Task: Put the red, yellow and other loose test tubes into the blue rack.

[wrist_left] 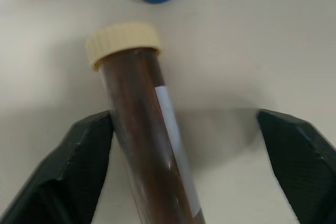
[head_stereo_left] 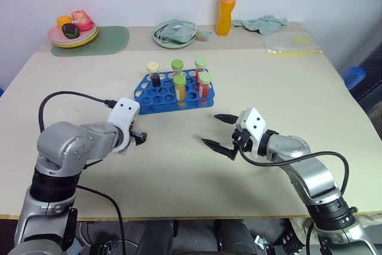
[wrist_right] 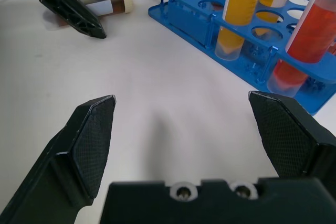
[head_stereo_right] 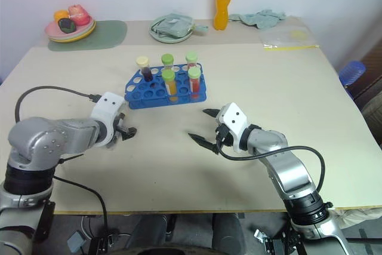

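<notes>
Brown tube (wrist_left: 142, 129) lies on table (head_stereo_left: 286, 88) between left gripper (wrist_left: 191, 166) fingers; lower end cut off, so contact hard to judge — tube rests against one finger (wrist_left: 79, 161), well apart from other. Jaws spread, not pinching. Right gripper (head_stereo_left: 221, 137) hovers near rack (head_stereo_left: 155, 95), jaws wide, empty. Rack holds five upright tubes — some front holes vacant.
</notes>
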Tool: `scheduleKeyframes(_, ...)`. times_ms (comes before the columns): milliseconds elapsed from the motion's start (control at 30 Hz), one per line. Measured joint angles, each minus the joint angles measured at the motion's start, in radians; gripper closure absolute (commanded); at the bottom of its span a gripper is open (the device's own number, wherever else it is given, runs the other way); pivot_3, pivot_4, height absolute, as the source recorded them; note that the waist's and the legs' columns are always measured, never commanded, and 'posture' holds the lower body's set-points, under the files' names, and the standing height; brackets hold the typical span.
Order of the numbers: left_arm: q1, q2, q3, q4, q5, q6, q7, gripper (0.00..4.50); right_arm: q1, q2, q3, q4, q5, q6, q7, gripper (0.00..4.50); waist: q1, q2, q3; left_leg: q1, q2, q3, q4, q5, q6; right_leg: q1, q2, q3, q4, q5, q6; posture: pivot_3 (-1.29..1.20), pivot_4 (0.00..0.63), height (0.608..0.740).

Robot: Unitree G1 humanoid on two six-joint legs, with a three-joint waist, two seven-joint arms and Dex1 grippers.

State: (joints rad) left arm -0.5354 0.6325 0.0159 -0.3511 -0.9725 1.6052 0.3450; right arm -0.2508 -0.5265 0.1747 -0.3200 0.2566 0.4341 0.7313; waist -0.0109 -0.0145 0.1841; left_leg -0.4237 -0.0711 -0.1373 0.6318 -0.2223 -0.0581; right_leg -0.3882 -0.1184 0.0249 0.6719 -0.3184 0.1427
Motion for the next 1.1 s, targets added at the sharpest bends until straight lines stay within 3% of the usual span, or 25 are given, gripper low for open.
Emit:
scheduleKeyframes(133, -0.022, 0.006, 0.004, 0.069, -0.218, 0.000, 0.194, 3.36, 0.010, 0.000, 0.006, -0.008, 0.000, 0.000, -0.004, 0.00, -0.006, 0.000, 0.000, 0.000, 0.000, 0.000, 0.000, 0.000, 0.000, -0.001, 0.000, 0.001, 0.001, 0.000, 0.000, 0.00, 0.150, 0.740)
scheduleKeyframes(200, -0.032, -0.005, 0.012, 0.083, -0.243, 0.001, 0.286, 3.36, 0.013, 0.000, 0.006, -0.011, -0.001, 0.000, -0.007, 0.00, -0.010, 0.000, 0.000, 0.001, 0.000, 0.001, 0.000, 0.001, -0.001, -0.002, 0.001, 0.001, 0.002, 0.000, 0.000, 0.00, 0.150, 0.740)
scheduleKeyframes(300, -0.061, -0.016, 0.046, 0.052, -0.140, -0.004, 0.369, 3.36, 0.012, 0.000, 0.006, -0.012, -0.001, 0.000, -0.008, 0.00, -0.008, -0.001, 0.000, -0.001, 0.000, 0.001, 0.000, 0.001, -0.002, -0.003, 0.001, 0.001, 0.003, 0.000, 0.000, 0.00, 0.150, 0.740)
scheduleKeyframes(500, -0.051, 0.057, 0.026, -0.122, 0.149, -0.220, 0.287, 3.36, 0.007, 0.000, 0.007, -0.009, -0.002, -0.002, -0.001, 0.00, -0.006, 0.000, 0.000, -0.001, 0.000, 0.004, -0.001, 0.001, -0.002, -0.003, 0.001, 0.002, 0.002, 0.000, 0.000, 0.00, 0.150, 0.740)
scheduleKeyframes(633, 0.026, 0.069, -0.079, -0.143, 0.437, -0.600, 0.175, 3.36, -0.002, 0.006, 0.009, 0.000, -0.009, -0.005, 0.001, 0.00, -0.001, 0.000, 0.000, -0.001, 0.000, 0.006, -0.001, 0.001, -0.002, -0.002, 0.001, 0.002, 0.000, 0.000, 0.000, 0.00, 0.150, 0.740)
scheduleKeyframes(767, 0.111, -0.057, -0.186, -0.092, 0.650, -1.070, 0.015, 3.36, -0.021, 0.037, 0.020, 0.007, -0.017, -0.010, 0.000, 0.00, 0.003, -0.001, 0.000, -0.001, 0.000, 0.006, -0.001, 0.001, -0.002, -0.001, 0.000, 0.001, -0.004, 0.000, 0.000, 0.00, 0.150, 0.740)
scheduleKeyframes(900, 0.173, -0.180, -0.232, 0.109, 0.826, -1.451, -0.067, 3.36, -0.026, 0.042, 0.026, 0.007, -0.021, -0.010, -0.007, 0.00, -0.004, -0.001, 0.000, -0.001, 0.000, 0.006, -0.002, 0.001, -0.002, -0.002, 0.000, 0.001, -0.003, 0.000, 0.000, 0.00, 0.150, 0.740)
scheduleKeyframes(1100, 0.175, -0.308, -0.212, 0.315, 0.908, -1.704, -0.143, 3.36, -0.015, 0.042, 0.025, 0.006, -0.026, -0.009, -0.023, 0.00, -0.001, -0.001, 0.000, -0.001, 0.000, 0.006, -0.001, 0.000, -0.001, -0.001, 0.000, 0.000, -0.003, 0.000, 0.000, 0.00, 0.150, 0.740)
